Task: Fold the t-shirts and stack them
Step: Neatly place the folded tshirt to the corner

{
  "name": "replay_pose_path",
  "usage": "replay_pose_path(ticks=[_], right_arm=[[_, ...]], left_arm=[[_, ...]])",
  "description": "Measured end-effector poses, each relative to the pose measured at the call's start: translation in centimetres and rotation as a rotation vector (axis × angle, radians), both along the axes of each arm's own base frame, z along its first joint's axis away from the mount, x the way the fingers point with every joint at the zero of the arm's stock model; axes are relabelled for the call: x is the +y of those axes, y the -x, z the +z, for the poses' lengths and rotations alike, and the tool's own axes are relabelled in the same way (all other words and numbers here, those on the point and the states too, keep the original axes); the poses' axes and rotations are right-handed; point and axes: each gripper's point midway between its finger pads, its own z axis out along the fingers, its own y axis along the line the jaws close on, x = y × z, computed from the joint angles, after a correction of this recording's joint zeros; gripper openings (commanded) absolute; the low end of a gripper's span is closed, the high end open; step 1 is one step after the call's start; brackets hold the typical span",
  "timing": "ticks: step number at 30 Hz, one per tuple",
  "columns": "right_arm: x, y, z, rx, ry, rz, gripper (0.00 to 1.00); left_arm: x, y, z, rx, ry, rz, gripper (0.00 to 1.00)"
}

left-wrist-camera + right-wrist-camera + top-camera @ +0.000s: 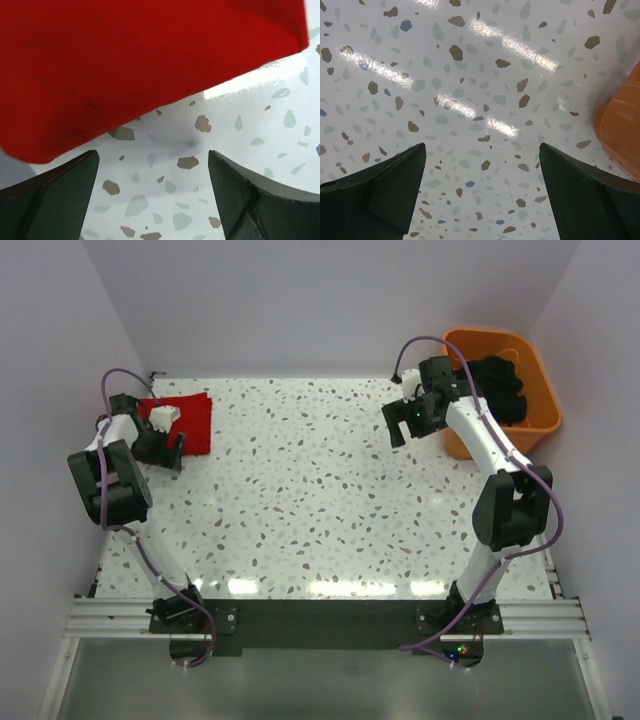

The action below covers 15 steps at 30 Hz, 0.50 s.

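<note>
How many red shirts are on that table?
1. A folded red shirt lies at the far left corner of the table, by the left gripper. Others may hide under it or in the orange tub with dark cloth.

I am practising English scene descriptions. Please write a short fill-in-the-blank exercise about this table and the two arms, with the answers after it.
1. The folded t-shirt at the far left of the table is ____ in colour.
2. The dark cloth lies inside the ____ tub.
3. The left gripper and the right gripper both have their jaws ____.
4. The right gripper holds ____.
Answers: red; orange; open; nothing.
</note>
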Motion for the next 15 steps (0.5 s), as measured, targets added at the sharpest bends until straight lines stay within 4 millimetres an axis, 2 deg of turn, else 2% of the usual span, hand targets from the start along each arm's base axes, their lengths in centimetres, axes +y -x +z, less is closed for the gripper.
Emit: replay_pose_path(ticks=[4, 15], right_arm=[[0.0, 0.1, 0.0, 0.002, 0.001, 0.000, 0.99], [-0.2, 0.2, -0.2, 0.007, 0.009, 0.003, 0.99]], left_arm=[[0.0, 0.1, -1.9, 0.043, 0.012, 0.018, 0.95], [1.9, -6.9, -2.0, -0.068, -0.002, 0.070, 0.95]])
